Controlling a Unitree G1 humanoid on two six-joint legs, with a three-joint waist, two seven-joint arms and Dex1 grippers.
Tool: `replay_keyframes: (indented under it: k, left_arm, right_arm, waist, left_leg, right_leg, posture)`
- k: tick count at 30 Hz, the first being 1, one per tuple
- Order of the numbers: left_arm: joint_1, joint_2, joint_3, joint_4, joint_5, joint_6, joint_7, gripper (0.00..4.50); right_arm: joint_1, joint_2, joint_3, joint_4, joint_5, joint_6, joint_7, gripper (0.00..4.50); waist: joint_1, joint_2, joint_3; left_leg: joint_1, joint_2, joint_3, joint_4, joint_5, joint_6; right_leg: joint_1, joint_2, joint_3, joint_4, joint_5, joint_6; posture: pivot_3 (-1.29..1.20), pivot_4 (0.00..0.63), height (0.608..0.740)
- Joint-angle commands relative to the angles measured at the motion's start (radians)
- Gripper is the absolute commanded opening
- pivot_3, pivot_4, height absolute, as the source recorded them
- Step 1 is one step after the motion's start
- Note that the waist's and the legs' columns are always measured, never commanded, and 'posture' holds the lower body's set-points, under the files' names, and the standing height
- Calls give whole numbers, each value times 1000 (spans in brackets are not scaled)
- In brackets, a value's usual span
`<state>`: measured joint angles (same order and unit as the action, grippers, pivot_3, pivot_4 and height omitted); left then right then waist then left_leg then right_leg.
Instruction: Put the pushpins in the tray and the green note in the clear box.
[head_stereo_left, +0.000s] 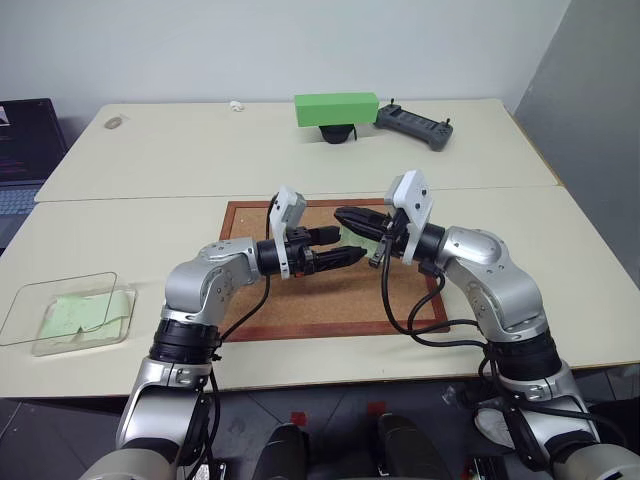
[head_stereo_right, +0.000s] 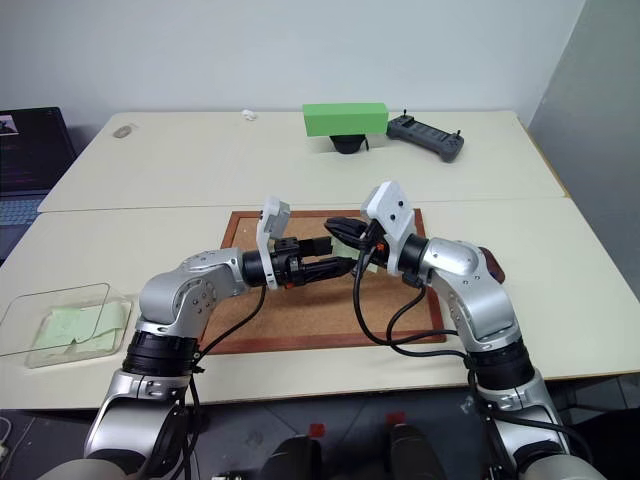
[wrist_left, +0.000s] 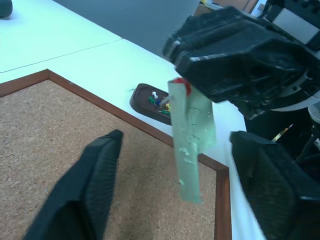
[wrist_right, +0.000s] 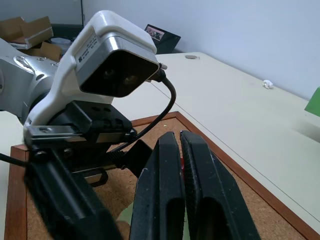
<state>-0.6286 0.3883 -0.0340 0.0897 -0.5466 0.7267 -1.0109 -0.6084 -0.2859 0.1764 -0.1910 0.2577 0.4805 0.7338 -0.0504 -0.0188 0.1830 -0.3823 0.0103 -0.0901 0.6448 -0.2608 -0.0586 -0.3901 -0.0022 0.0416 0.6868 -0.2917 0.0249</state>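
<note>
Over on the far left edge of the table sits the clear box, with pale green sheets lying inside it. Moving in, the left gripper reaches across above the corkboard, its two black fingers spread apart with nothing between them. Right in the gap ahead of those fingers hangs the green note, a pale mint slip dangling edge-down over the corkboard's middle, with a red pushpin head at its upper end. And who has it? The right gripper, fingers pressed tight together, pinching the note at its top where the red head sits. The two grippers meet nose to nose above the middle of the board, close but apart. Further right, just past the wooden frame, there is the tray, a small dark maroon dish resting on the table beside the board's edge, and in it a little cluster of pushpins, white, green and yellow heads visible. At the back of the table, a bright green block and a dark controller beside it.
</note>
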Motion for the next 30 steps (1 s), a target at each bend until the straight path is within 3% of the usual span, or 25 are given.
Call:
replay_keyframes:
  k: [1, 2, 15, 30]
  left_arm:
    - [-25, -6, 4, -10, -10, -21, -6, 2562]
    - [-27, -10, 5, -6, -9, -22, -2, 2237]
    - [-20, -15, 12, -10, -14, -1, 23, 11]
    - [-40, -20, 40, 87, -17, 57, 108, 11]
  right_arm:
    - [-10, 8, -6, -41, 18, -1, -13, 0]
    - [-9, 9, -6, -42, 19, 0, -15, 0]
    - [1, 12, -6, -35, 18, -7, -24, 0]
    - [12, 1, -14, -55, 14, -7, -28, 0]
  waist:
    - [1, 0, 0]
    - [1, 0, 0]
    - [1, 0, 0]
    - [1, 0, 0]
  left_leg:
    - [0, 0, 0, 0, 0, 0]
    - [0, 0, 0, 0, 0, 0]
    - [0, 0, 0, 0, 0, 0]
    - [0, 0, -1, 0, 0, 0]
  right_leg:
    - [0, 0, 0, 0, 0, 0]
    - [0, 0, 0, 0, 0, 0]
    - [0, 0, 0, 0, 0, 0]
    - [0, 0, 0, -1, 0, 0]
  posture:
    - [0, 150, 740]
    - [0, 150, 740]
    - [0, 150, 740]
    - [0, 150, 740]
